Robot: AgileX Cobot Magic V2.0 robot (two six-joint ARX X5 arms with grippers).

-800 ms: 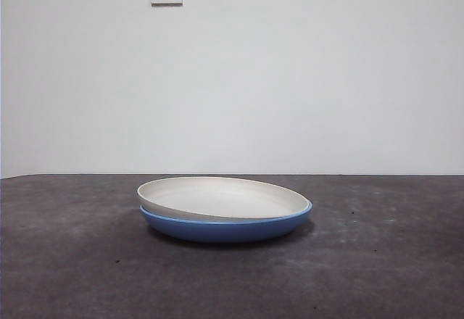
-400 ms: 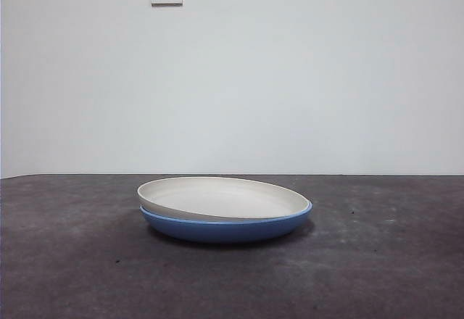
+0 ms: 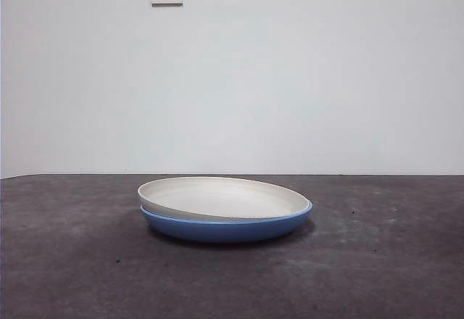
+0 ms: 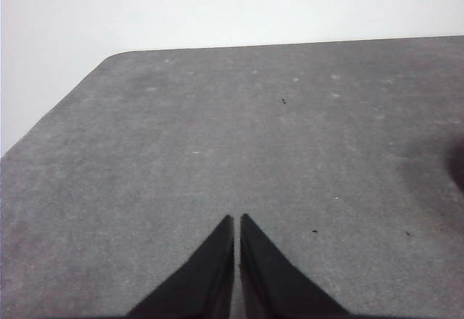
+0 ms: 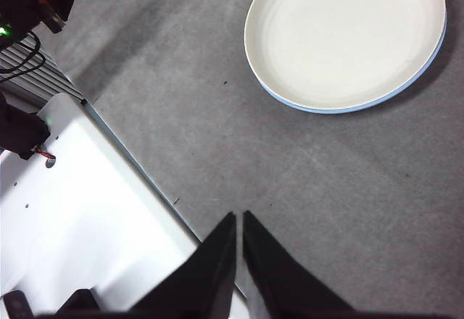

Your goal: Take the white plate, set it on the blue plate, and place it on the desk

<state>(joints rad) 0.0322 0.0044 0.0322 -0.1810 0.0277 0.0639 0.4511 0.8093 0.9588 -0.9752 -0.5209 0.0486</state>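
On the worktop (image 3: 72, 261), near its middle, the white plate (image 3: 225, 197) sits nested on the blue plate (image 3: 225, 228), tilted a little so that its rim rides higher on one side and only a thin blue edge shows beneath it. In the right wrist view the same stack lies well apart from the right hand (image 5: 238, 221), whose two black jaws are pressed together on nothing. The left hand (image 4: 236, 225) is likewise clenched and empty, looking out over bare grey surface with no plate in sight.

The white plate looks stiff and probably ceramic or hard plastic, so it should not flex under a pinch, but it could chip or crack if dropped. Its matte finish ought to give the jaws some friction; the glossy blue one beneath looks slicker and may slide if nudged. Being wide and shallow, the plate offers only its low curved rim as a purchase. The raised side of the rim seems the best place, since a jaw could slip under it there without catching the blue plate. A grip at one edge will leave the plate hanging off-centre, so it needs a firm pinch and a slow lift.
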